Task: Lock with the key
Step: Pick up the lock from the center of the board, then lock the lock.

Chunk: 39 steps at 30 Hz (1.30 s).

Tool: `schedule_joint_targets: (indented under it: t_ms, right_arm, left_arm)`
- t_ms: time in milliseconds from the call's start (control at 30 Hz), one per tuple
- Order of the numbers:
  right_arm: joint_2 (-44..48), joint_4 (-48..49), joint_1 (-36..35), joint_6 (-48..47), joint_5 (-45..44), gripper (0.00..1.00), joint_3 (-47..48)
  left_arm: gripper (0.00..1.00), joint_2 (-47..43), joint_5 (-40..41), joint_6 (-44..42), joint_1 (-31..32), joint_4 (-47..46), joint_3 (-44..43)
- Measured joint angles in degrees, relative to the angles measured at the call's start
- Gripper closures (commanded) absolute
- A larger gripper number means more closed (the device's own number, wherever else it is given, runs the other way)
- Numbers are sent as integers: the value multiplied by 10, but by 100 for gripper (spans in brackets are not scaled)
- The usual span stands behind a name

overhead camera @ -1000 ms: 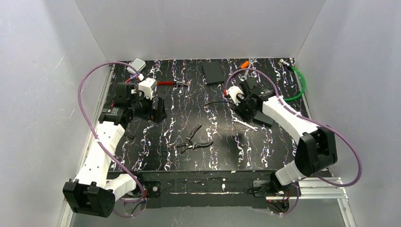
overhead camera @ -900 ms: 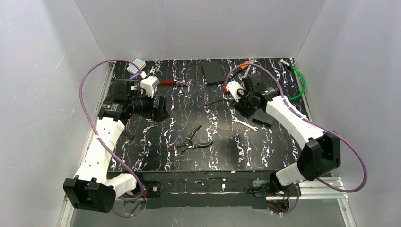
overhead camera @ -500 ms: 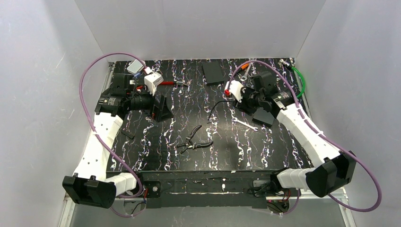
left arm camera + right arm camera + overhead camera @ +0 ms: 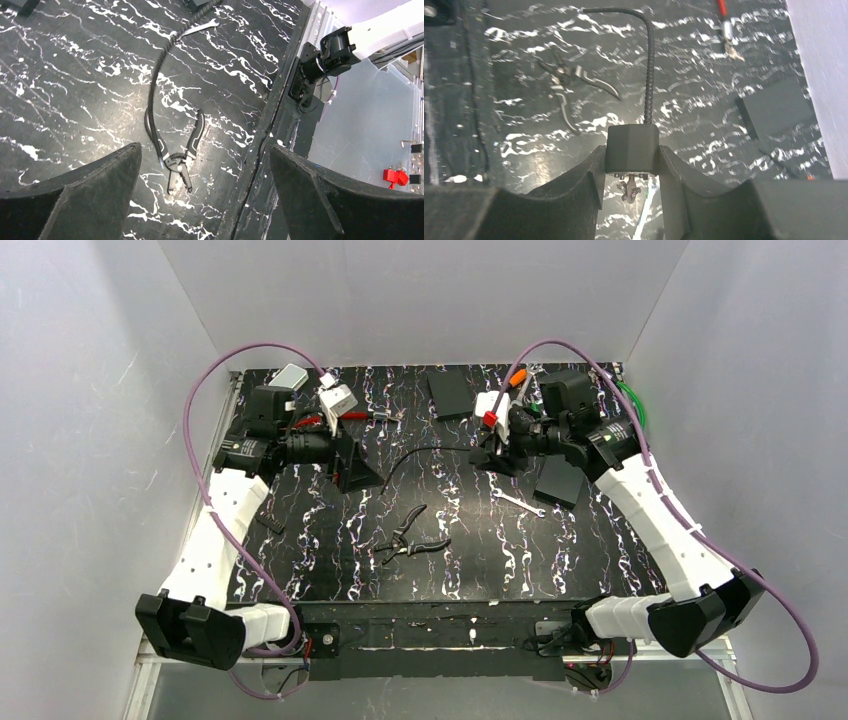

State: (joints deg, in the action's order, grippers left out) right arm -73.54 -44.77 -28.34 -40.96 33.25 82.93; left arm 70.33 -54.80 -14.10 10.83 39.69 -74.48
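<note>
My right gripper is shut on a black cable lock body, clamped between both fingers and held above the table. A small key with a ring hangs from the lock's underside. The lock's black cable arcs away to a free end. From above, the right gripper is at the back right and the cable curves left towards my left gripper. The left gripper is open and empty, raised over the table, the cable below it.
Black pliers lie mid-table, a small wrench to their right. A black block sits under the right arm, a black plate at the back. A red-handled screwdriver, a grey box and a green cable line the back edge.
The right gripper has lifted and turned with the lock, and the cable now trails out to the left. The left gripper has risen and swung slightly right.
</note>
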Motion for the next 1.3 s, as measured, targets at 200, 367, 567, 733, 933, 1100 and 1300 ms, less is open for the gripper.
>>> schedule_joint_targets:
  t_ms: [200,367,567,733,933,1100,1300]
  right_arm:
    - [1,-4,-44,24,37,99,13]
    - [11,-5,-63,42,48,99,13]
    - [29,0,-72,63,57,99,13]
    - [46,13,-74,81,63,94,5]
    - [69,42,-74,139,68,7,-54]
    - [86,47,-74,181,68,2,-94]
    - [89,42,-74,187,74,2,-115]
  left_arm:
    - [1,36,-6,5,33,-28,-1]
    - [1,52,9,6,69,-33,1]
    - [40,52,19,7,102,-36,13]
    - [100,51,23,6,116,-29,24]
    - [100,22,40,-56,120,19,19]
    - [100,-12,57,-143,120,89,-26]
    - [100,-25,63,-257,119,166,-70]
